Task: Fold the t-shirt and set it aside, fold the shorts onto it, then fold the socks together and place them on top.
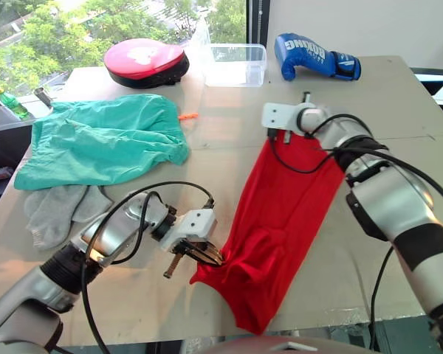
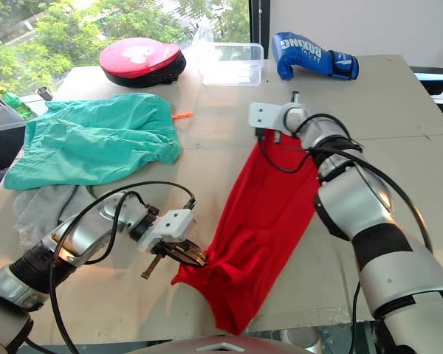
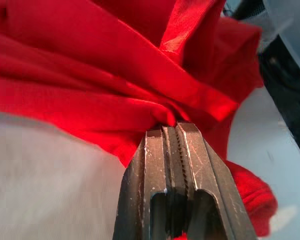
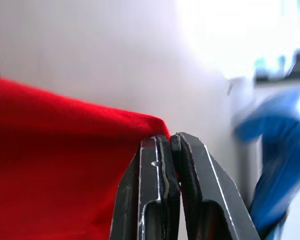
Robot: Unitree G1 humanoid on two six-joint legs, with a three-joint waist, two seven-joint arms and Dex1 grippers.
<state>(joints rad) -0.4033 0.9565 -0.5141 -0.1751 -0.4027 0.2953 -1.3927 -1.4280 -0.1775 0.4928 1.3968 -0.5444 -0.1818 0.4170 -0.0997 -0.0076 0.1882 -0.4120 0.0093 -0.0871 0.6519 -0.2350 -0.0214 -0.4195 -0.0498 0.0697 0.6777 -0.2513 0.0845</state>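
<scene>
Surface: pale beige tabletop (image 1: pixel 229 110) with seams, standing before a window with green trees outside and a white wall on the robot's right.

Far edge, left to right: a red-and-black rounded pad (image 1: pixel 146 62), a clear plastic lidded box (image 1: pixel 236 64), a blue glossy boxing glove (image 1: pixel 316 56) with white lettering.

Left side: the teal-green lightweight shorts (image 1: pixel 103 140) lie spread and wrinkled, an orange drawstring tip (image 1: pixel 188 116) poking from the right edge. The light grey knit socks (image 1: pixel 63 210) lie just nearside of them, touching the shorts' hem.

Centre: the bright red thin t-shirt (image 1: pixel 280 214) stretches as a long narrow band from mid-table toward the near edge, its near end bunched in soft folds and apparently hanging slightly over the table edge.

Left gripper (image 1: pixel 207 254): black fingers pressed together, pinching a gathered fold at the shirt's near end. The left wrist view adds the ribbed faces of the fingers (image 3: pixel 155 165) biting the crumpled cloth, and the sheen of the fabric.

Right gripper (image 1: pixel 272 135): fingers closed on the shirt's far edge. The right wrist view shows that edge (image 4: pixel 90 117) taut and smooth, nipped at its corner, with the blue glove as a blurred shape beyond.
</scene>
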